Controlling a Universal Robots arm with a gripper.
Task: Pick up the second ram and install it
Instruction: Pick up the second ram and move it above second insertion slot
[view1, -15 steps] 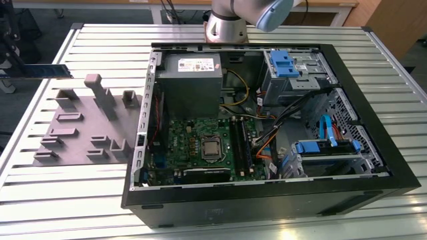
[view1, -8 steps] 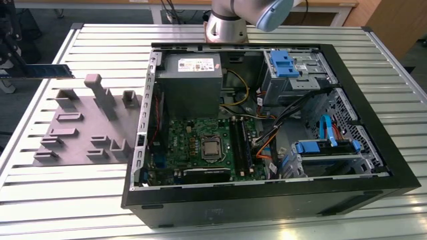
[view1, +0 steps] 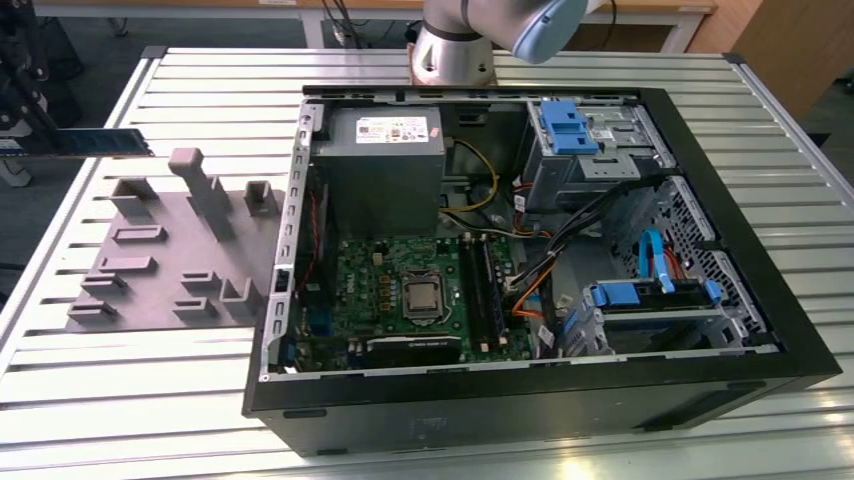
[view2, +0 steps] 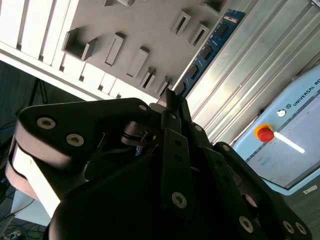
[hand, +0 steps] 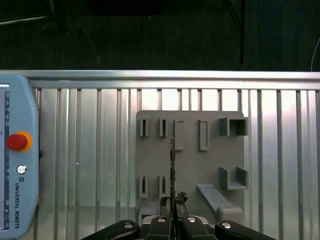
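The second ram (view1: 104, 142), a narrow blue stick, hangs level above the grey fixture (view1: 167, 245) at the exterior view's left. My gripper (view1: 40, 140) is shut partway along it, at the picture's edge. In the first wrist view the second ram (hand: 172, 162) appears edge-on, running out from my gripper (hand: 173, 202) over the fixture (hand: 192, 165). The second wrist view shows its blue face with dark chips (view2: 207, 50) beyond my fingertips (view2: 170, 100). The green motherboard (view1: 400, 290) with its long memory slots (view1: 483, 285) lies inside the open computer case (view1: 747, 300).
The fixture's upright pegs (view1: 200, 190) stand just below the stick. A grey power supply (view1: 380, 155) and blue drive brackets (view1: 567, 125) sit in the case. The arm's base (view1: 451, 50) is behind the case. A teach pendant with a red button (hand: 17, 142) lies on the slatted table.
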